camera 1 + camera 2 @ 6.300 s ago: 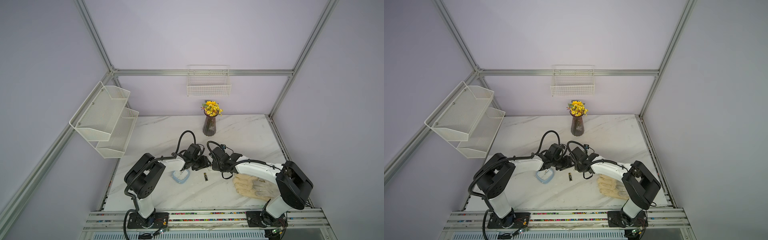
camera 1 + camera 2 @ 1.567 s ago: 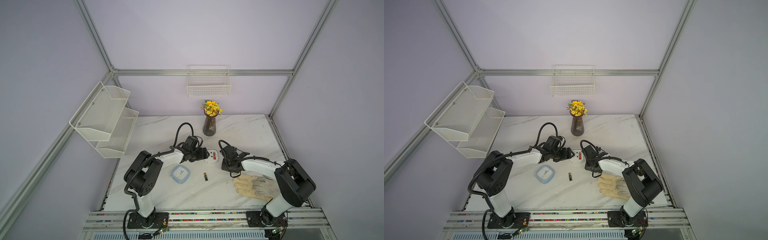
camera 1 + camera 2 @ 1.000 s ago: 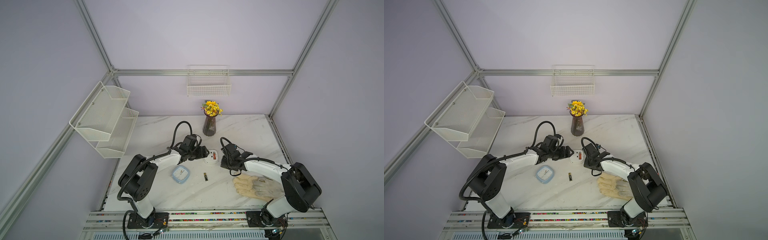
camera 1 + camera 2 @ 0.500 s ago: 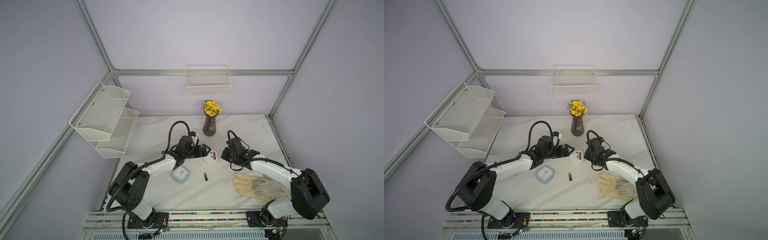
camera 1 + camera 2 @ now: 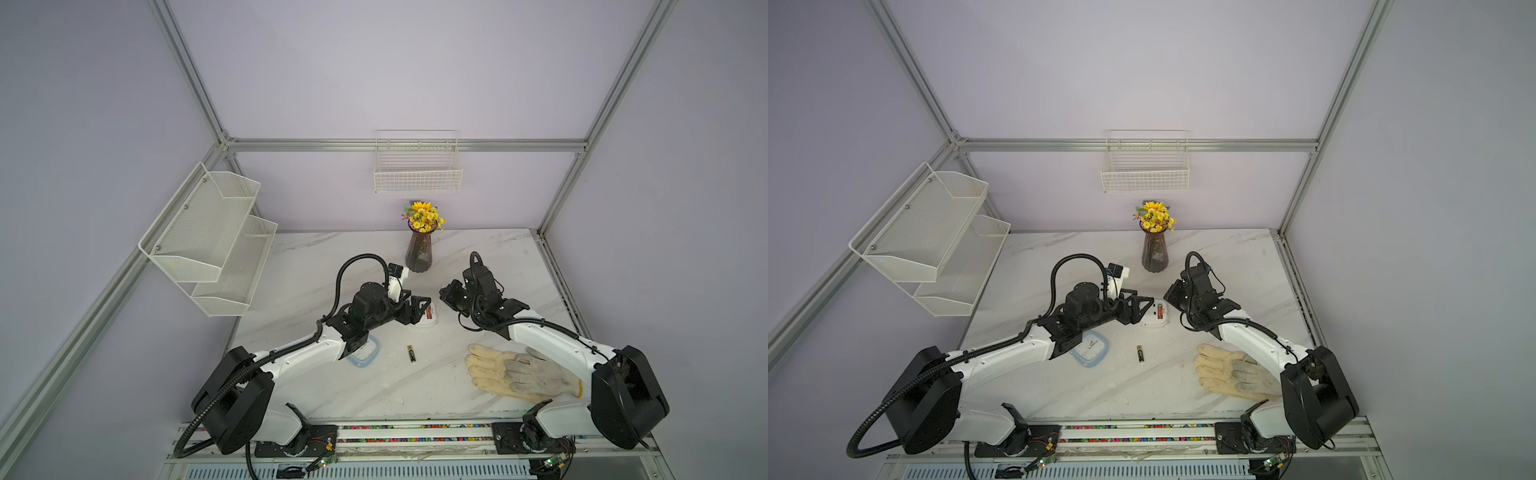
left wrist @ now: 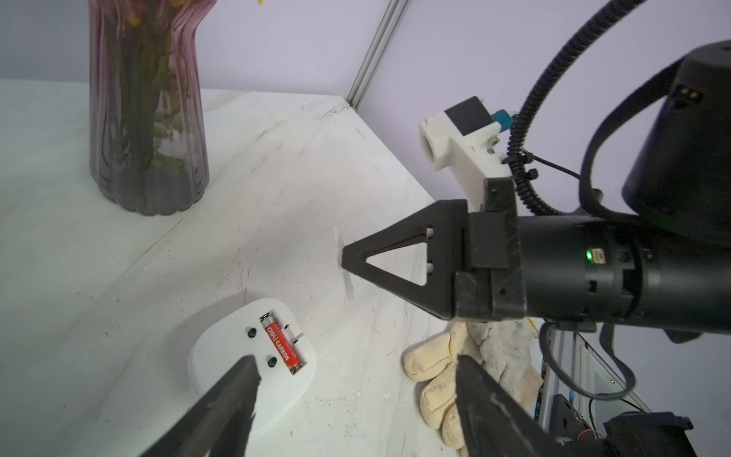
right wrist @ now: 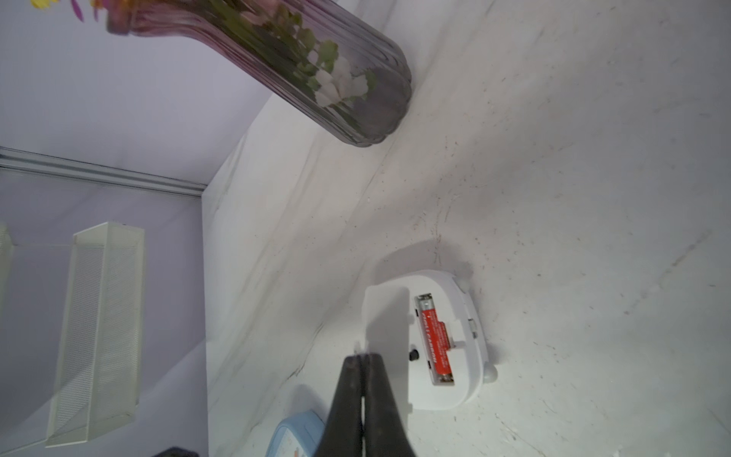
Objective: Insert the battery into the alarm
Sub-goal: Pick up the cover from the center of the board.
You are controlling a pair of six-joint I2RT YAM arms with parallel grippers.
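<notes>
The left tool (image 6: pixel 356 362) stands wide open and holds nothing; it hangs just above the near edge of the alarm. The right tool (image 7: pixel 362 360) is pressed fully together, also empty, and it is raised a little beside the alarm, not touching it.

The white marble-pattern table (image 5: pixel 332 266) carries everything. On its right side lies a cream fabric work glove (image 5: pixel 519 372), partly under the right arm. At the back stands a purple ribbed glass vase (image 5: pixel 417 257) with yellow flowers.

Between the two tools lies the white rounded plastic alarm (image 6: pixel 221 352), with its back side up. Nearer to the front, partly under the left arm, is a small square clock with a light blue frame (image 5: pixel 1090 349), face up.

The red cylindrical battery (image 6: pixel 283 342) lies inside the open compartment of the alarm, along its length, and it looks flat and level with the back. A second, black cylindrical battery (image 5: pixel 411 353) lies loose on the table, near the blue clock and apart from both tools.

In my judgement the inserting step is finished or almost finished. The next move should only confirm that the red battery sits fully down between the contacts, perhaps with one gentle push. I see no cover for the compartment.
</notes>
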